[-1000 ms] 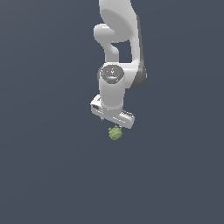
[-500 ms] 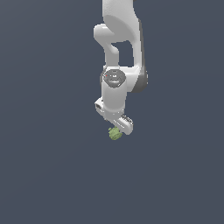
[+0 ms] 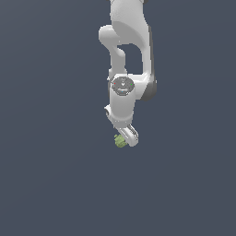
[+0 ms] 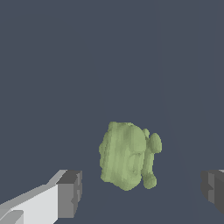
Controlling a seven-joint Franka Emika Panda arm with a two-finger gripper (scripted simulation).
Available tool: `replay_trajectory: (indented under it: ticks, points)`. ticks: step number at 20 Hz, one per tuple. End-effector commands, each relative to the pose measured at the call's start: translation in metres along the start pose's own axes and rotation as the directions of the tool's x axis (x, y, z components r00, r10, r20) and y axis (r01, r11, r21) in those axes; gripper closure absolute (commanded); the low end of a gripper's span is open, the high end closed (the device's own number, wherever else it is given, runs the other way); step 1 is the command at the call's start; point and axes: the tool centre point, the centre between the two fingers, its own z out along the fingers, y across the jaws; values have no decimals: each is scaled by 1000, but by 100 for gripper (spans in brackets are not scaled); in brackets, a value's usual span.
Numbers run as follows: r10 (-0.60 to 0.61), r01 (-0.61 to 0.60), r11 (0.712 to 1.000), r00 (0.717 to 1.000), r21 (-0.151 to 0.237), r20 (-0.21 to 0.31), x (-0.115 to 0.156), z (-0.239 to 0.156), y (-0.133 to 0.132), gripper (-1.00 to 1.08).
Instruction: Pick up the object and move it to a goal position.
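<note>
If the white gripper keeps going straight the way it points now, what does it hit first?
Probably the small bumpy light-green lump, lying between the open gripper's dark fingers ahead; depth is unclear, so a finger may pass beside it.

Nothing here can be read. The white arm (image 3: 125, 92) carries a round grey disc (image 3: 122, 86) on its wrist joint with a few tiny coloured specks on it, too small to make out as letters or numbers.
</note>
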Motion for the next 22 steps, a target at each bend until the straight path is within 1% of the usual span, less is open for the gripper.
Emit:
replay_trajectory:
  ticks: [1, 5, 10, 17, 22]
  points:
    - [49, -49, 999, 999, 3, -2, -1, 2, -1, -92]
    - [104, -104, 995, 995, 6, -4, -1, 5, -3, -92]
    - [141, -141, 990, 990, 9, -5, -2, 7, -4, -92]
    - [143, -143, 990, 990, 9, -5, -2, 11, -4, -92]
    - [145, -145, 989, 989, 9, -5, -2, 31, -3, -92]
